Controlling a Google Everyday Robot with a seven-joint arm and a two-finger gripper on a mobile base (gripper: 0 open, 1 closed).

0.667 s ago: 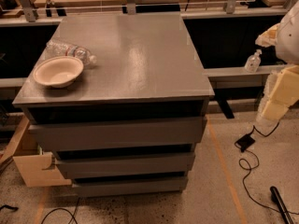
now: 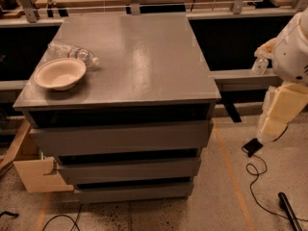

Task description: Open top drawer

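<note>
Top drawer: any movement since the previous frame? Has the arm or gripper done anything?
Only the arm visibly moved. The top drawer front sits where it was. The arm has moved slightly at the right edge, apart from the cabinet, and the gripper is in view in both frames. The bowl and bottle on top are unmoved.
</note>
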